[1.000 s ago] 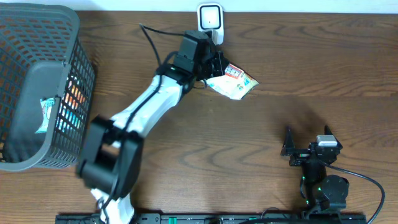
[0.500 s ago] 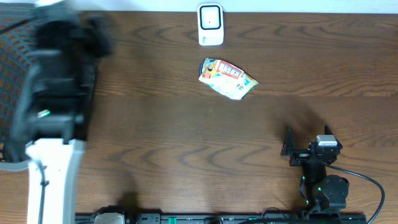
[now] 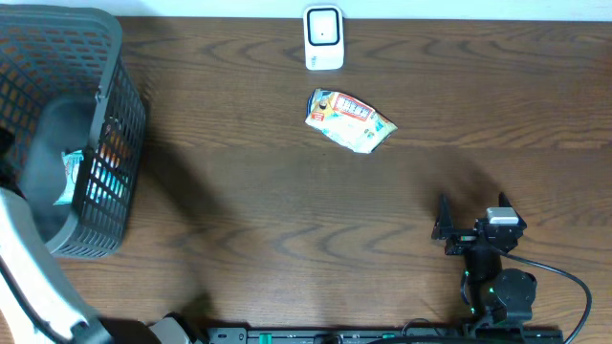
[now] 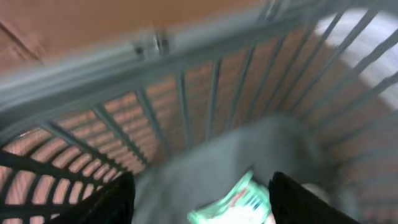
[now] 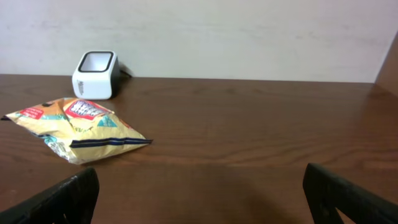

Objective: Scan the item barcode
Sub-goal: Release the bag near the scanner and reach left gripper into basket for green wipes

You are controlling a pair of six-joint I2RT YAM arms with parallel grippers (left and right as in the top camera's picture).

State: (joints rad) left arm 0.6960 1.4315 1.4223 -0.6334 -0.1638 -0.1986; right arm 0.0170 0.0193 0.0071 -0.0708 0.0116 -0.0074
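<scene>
Overhead view showed snack packet lying just near-side of scanner, basket far left, only left wrist view showed left gripper jaws apart, empty, over 1 green-white pack in basket, right gripper jaws wide, empty, facing snack packet.

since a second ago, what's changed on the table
The left pincer moved away from above the snack packet near the scanner and swung over to the basket, where it now hangs open. The packet stayed put; scanner, basket and the open right pincer are unchanged.
</scene>
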